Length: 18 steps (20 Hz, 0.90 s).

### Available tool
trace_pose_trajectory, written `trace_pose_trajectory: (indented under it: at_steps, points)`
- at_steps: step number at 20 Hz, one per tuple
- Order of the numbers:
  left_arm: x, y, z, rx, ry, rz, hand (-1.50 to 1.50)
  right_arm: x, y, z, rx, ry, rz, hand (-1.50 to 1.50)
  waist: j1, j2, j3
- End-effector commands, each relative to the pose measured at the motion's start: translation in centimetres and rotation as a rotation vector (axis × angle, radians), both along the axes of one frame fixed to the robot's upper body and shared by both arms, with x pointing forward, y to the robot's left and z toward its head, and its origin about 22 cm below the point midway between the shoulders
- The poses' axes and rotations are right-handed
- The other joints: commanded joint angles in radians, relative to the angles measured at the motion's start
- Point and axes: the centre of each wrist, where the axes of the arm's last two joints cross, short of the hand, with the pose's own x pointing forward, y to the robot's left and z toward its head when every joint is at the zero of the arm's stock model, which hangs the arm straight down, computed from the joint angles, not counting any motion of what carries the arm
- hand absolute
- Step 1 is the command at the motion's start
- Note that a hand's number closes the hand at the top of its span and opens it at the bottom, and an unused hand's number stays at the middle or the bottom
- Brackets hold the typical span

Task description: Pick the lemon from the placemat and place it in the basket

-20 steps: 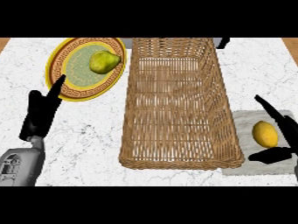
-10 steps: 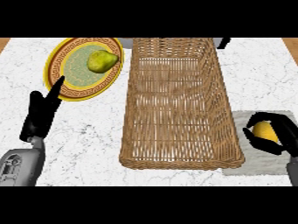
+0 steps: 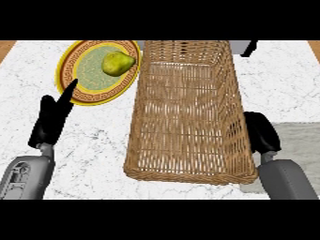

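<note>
1. Hugging the basket [image 3: 190, 174] at its right wall, the R hand [image 3: 261, 132] shows only a black back. Open or closed, can't tell.
2. Lemon isn't visible in this view, so can't tell where it is.
3. Grey placemat [image 3: 311, 145] sits just right of that hand, nr the counter's front edge.
4. L hand [image 3: 50, 123] rests open, fingers up, tips at the plate [image 3: 76, 89] rim. Green-yellow fruit [image 3: 118, 63] on the plate.
5. Bare white marble counter [image 3: 93, 140] lies left of the basket and at far right.
</note>
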Motion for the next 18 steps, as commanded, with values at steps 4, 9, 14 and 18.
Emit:
trace_pose_trajectory:
  at_steps: [4,9,14,18]
  points:
    - [0.6,-2.8,0.1,-0.007,-0.011,-0.094,0.0,2.1,12.3,2.3,-0.213,0.015,-0.036,1.5,0.095,0.015,0.007]
    - [1.6,-3.9,1.3,-0.013,-0.031,-0.131,0.0,3.6,16.1,7.2,-0.111,-0.004,-0.166,1.5,0.131,0.014,0.021]
    - [1.5,-3.7,1.0,-0.014,-0.015,-0.143,0.0,3.3,19.2,13.2,0.079,-0.121,-0.23,1.5,0.134,0.007,0.023]
    - [1.5,-1.1,1.0,-0.001,0.002,-0.134,0.0,2.8,21.1,18.4,0.22,-0.243,-0.286,1.5,0.127,0.004,0.019]
